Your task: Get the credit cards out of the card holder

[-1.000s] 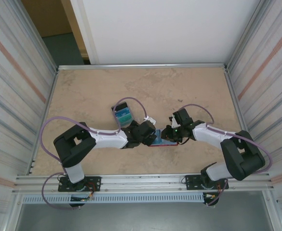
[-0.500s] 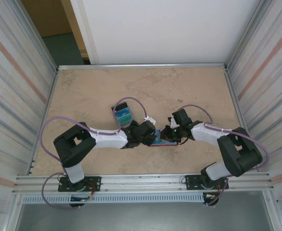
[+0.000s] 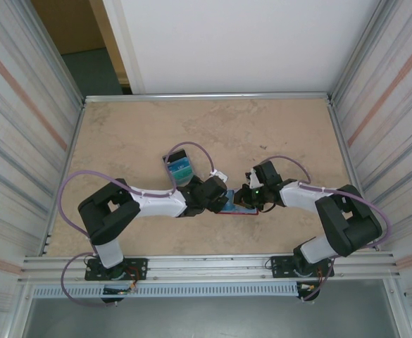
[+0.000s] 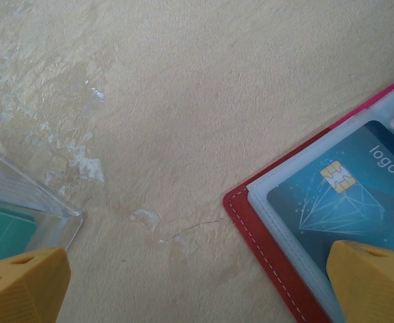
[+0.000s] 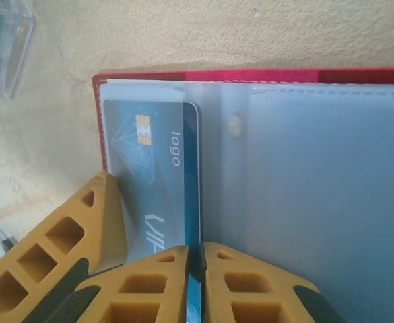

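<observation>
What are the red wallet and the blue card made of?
The wallet looks like red leather or imitation: white stitching along its edge. Its pockets look like cloudy soft plastic. The card seems stiff shiny plastic, with a gold chip.

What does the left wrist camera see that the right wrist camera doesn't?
Left wrist view: the left gripper spread wide open, and white scuff marks on the table. Right wrist view: the right gripper nearly closed around the blue card's edge, plus an empty cloudy sleeve and a small stud. Both: some table, the red card holder, that chip card marked "logo", and a corner of the clear box.
</observation>
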